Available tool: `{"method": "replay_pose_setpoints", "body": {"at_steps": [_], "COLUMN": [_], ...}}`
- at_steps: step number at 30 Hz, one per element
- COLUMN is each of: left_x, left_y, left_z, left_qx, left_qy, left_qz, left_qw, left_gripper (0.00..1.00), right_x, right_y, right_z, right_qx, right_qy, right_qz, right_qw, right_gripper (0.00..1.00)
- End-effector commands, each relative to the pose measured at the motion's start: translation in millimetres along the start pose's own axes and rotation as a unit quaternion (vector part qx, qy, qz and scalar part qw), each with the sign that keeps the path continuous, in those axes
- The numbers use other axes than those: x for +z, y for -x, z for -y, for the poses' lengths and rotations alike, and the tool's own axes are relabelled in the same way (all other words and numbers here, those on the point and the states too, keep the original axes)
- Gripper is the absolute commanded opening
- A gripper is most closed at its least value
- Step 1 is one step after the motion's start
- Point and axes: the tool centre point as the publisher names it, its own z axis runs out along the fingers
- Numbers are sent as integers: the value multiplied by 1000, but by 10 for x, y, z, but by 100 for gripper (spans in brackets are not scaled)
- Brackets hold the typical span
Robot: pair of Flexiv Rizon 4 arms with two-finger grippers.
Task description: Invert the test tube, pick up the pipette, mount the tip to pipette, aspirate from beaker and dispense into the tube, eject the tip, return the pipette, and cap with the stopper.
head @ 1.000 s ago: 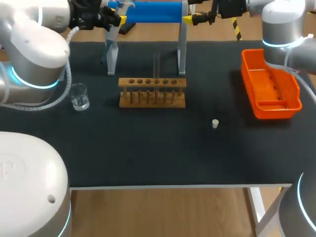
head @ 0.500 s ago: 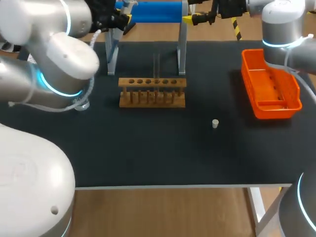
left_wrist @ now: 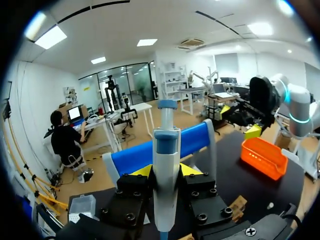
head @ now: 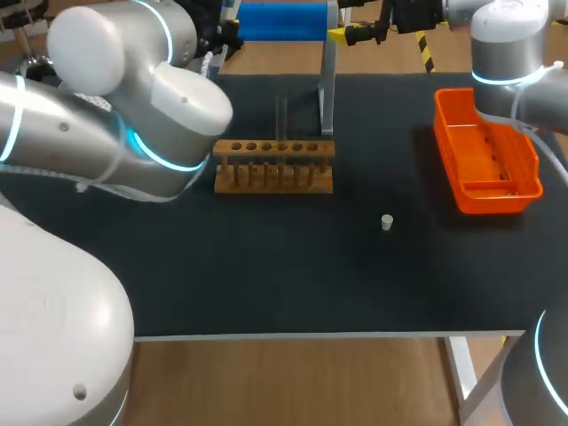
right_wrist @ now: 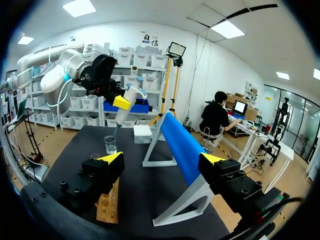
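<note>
Orange bin [head: 497, 201], blue-barred stand [head: 284, 19]

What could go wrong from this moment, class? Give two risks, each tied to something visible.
1. The left arm hides the beaker from the head view; swinging the pipette in the left pincer towards it could knock the glass.
2. The stopper lies loose on the table; a passing arm might roll it off.

L arm [head: 133, 115] crowds rack's [head: 273, 165] left; wide gap btwn rack, tray [head: 486, 191]
</note>
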Motion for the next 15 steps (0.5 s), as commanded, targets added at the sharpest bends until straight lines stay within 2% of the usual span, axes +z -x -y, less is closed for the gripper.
{"method": "replay_pose_setpoints", "body": {"at_steps": [1, 15], "left_x": [134, 306], "left_y": [19, 195], "left_z": [29, -84], "left_qx": [-4, -23], "left_qy": [5, 36], "left_qz": [45, 94], "left_qw": [999, 995], "left_gripper": [0, 0], "right_x": [-10, -10], "right_y": [15, 15], "right_z": [-2, -2], "right_qx": [0, 0], "right_qy": [-1, -1], "right_qz": [-3, -3], "right_qw": [1000, 1000], "right_gripper": [100, 100]}}
